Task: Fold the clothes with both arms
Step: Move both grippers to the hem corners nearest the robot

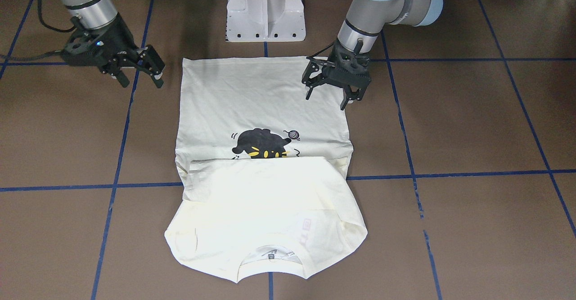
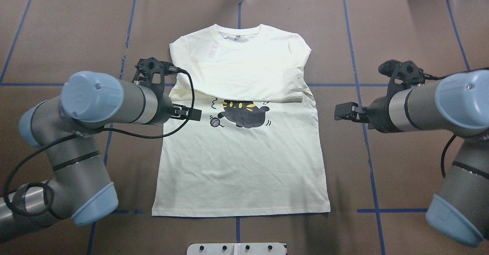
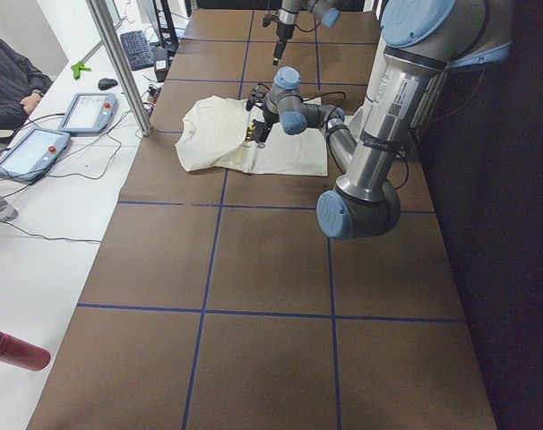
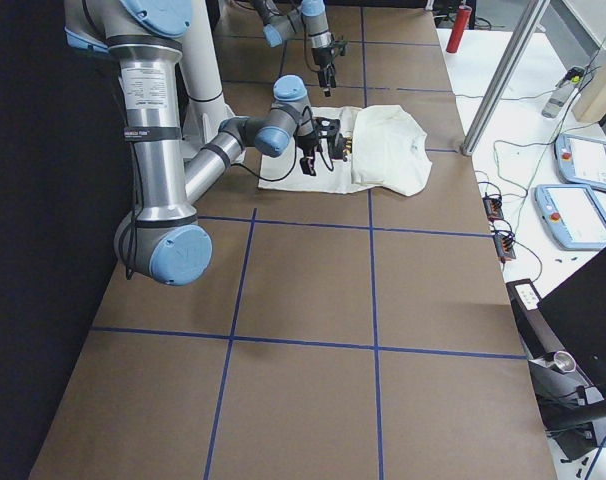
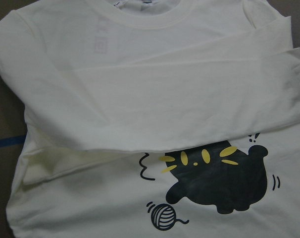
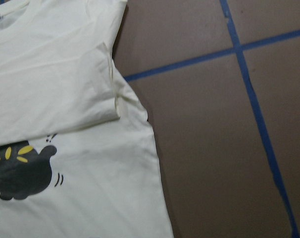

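The cream shirt [image 2: 240, 163] lies flat on the brown table, print side up, collar [image 2: 238, 37] on the far side from the robot. Both sleeves [image 1: 270, 187] are folded across the chest and cover the top of the black cat print [image 2: 244, 113]. My left gripper [image 1: 328, 95] hovers open above the shirt's left edge, holding nothing. Off the cloth on the other side, my right gripper [image 1: 140, 83] hangs open and empty over bare table. The wrist views show the folded sleeves [image 5: 155, 99] and the shirt's right edge [image 6: 150, 148], with no fingers in them.
The white pedestal base [image 1: 265, 12] stands just behind the hem. Blue tape lines [image 1: 450, 174] cross the brown table. Beyond the table's far edge are a metal post [image 3: 119, 63], tablets [image 3: 88, 112], a seated person [image 3: 7, 81] and a red cylinder [image 3: 16, 349].
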Tool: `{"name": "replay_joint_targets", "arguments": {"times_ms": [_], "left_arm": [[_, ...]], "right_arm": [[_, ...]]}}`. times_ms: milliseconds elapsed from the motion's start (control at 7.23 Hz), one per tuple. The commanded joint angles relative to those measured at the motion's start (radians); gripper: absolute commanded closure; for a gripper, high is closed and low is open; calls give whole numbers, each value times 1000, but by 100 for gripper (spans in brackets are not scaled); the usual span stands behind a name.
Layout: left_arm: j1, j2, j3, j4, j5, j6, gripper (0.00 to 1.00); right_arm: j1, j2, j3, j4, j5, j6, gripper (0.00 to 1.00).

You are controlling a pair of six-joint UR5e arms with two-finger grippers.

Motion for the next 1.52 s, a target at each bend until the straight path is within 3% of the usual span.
{"name": "replay_joint_targets", "arguments": {"times_ms": [0,138,415,830,1383], "left_arm": [[57,201,-54,-182,5,-128,14],[110,268,-55,-232,14,-263,37],[247,310,-95,-220,124,-348,39],[332,305,-106,-120,130,-382,49],[375,304,-106,-92,132,-410,52]], "right_arm": [[-237,-76,112,2,-177,214,7],[-286,-95,140,1,-217,291,14],[-316,-98,142,1,-243,300,16],[-317,-98,139,2,-255,301,16],[-317,-98,138,3,-260,303,15]]}}
